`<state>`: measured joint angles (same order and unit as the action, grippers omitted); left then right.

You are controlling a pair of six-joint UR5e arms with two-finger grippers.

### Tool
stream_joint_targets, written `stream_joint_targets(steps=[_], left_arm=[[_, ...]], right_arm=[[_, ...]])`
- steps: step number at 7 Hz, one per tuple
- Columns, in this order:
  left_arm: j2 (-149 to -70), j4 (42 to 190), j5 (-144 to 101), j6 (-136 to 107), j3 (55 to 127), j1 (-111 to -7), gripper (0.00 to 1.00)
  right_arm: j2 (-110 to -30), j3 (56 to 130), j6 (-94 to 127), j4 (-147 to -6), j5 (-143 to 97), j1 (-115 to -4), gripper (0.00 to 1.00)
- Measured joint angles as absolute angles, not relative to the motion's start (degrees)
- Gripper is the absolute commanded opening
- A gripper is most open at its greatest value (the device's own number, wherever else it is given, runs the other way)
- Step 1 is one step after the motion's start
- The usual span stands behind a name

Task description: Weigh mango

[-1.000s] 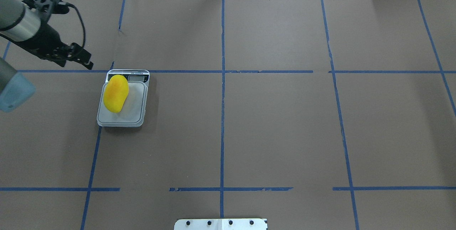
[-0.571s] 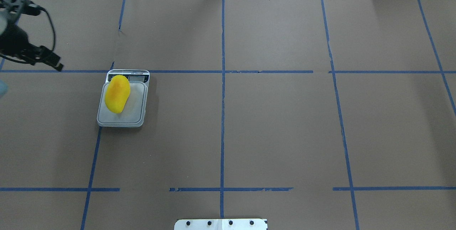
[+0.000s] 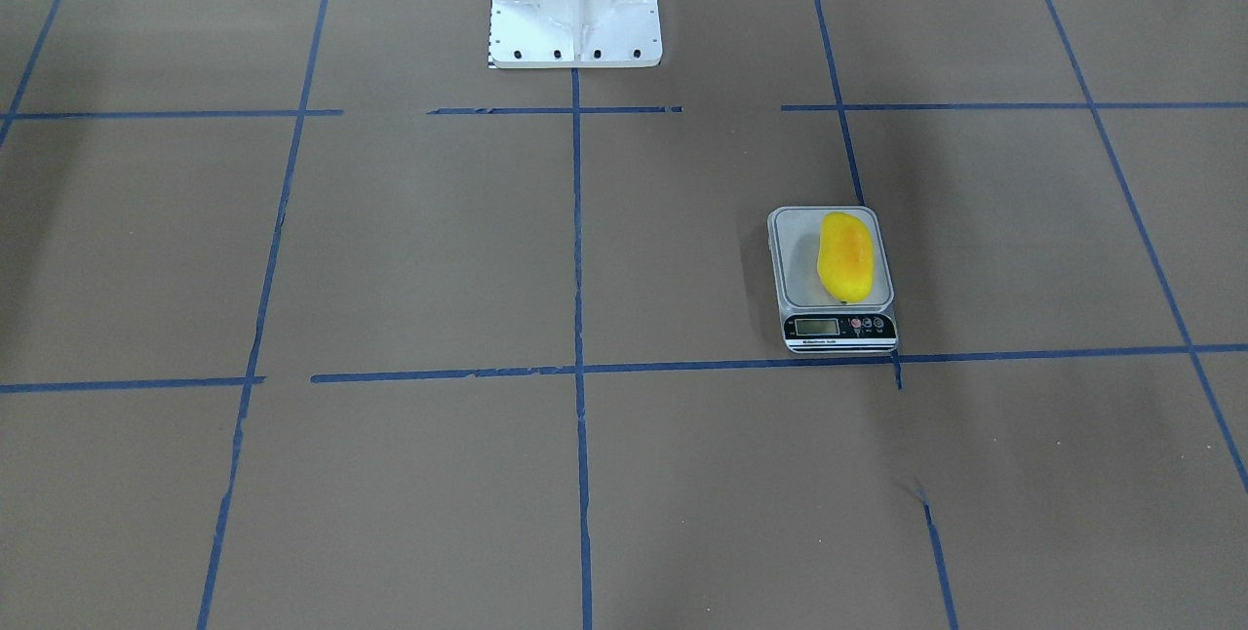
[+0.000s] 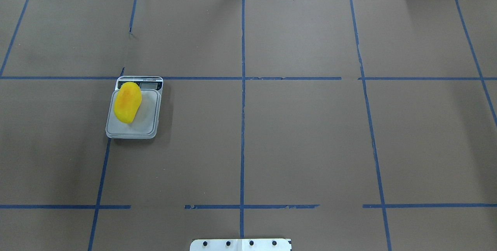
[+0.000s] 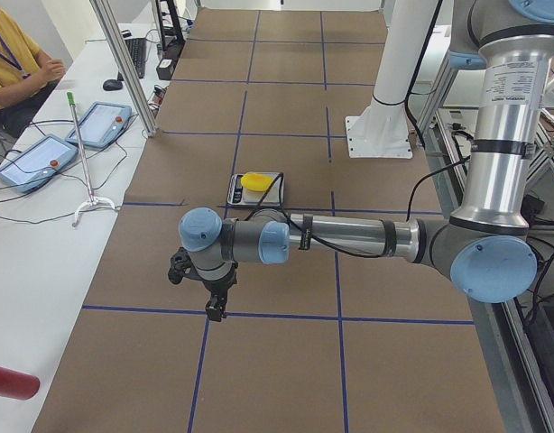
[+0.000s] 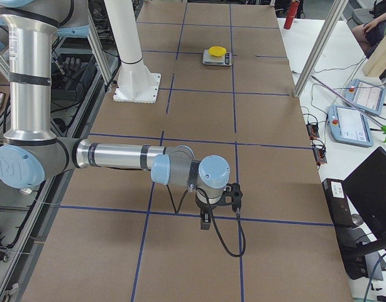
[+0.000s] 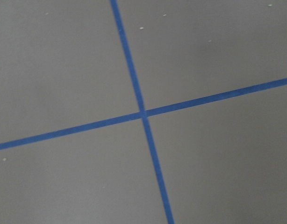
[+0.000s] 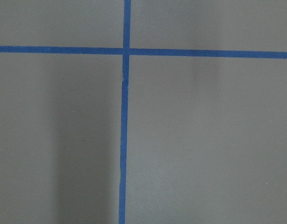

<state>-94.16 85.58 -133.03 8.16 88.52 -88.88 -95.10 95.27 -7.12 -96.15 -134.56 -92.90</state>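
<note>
Yellow mango [image 4: 127,102] on scale [image 4: 147,122] platform, robot's-left part of table [image 4: 310,134]. Scale's panel lettering too small to read. For left pincer [image 5: 214,309] and right pincer [image 6: 205,221], spread or pressed together: cannot tell.

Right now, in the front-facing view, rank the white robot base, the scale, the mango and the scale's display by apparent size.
Largest to smallest:
1. white base, even though the top edge cuts it off
2. scale
3. mango
4. display

I saw brown paper [image 4: 303,134] gridded with blue tape [image 4: 242,126] covering the table, with a white bench [image 5: 42,262] flanking one side.
</note>
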Motion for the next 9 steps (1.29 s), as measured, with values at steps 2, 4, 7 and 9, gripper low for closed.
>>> stream_joint_targets(steps=[2, 4, 7, 9], left_arm=[[-93.67, 84.11, -133.22, 8.46, 88.55, -90.21, 1.0], [-93.34, 83.86, -133.33, 8.49, 89.22, -90.55, 1.0], [-93.17, 83.54, -133.25, 8.38, 90.76, -90.65, 1.0], [-93.12, 83.56, -133.14, 8.35, 91.35, -90.68, 1.0]], right_arm=[[-95.1, 95.27, -7.12, -96.15, -134.56, -92.9, 1.0], [-95.08, 95.27, -7.12, -96.15, -134.56, -92.9, 1.0], [-95.04, 95.27, -7.12, -96.15, -134.56, -92.9, 1.0], [-95.06, 95.27, -7.12, -96.15, -134.56, -92.9, 1.0]])
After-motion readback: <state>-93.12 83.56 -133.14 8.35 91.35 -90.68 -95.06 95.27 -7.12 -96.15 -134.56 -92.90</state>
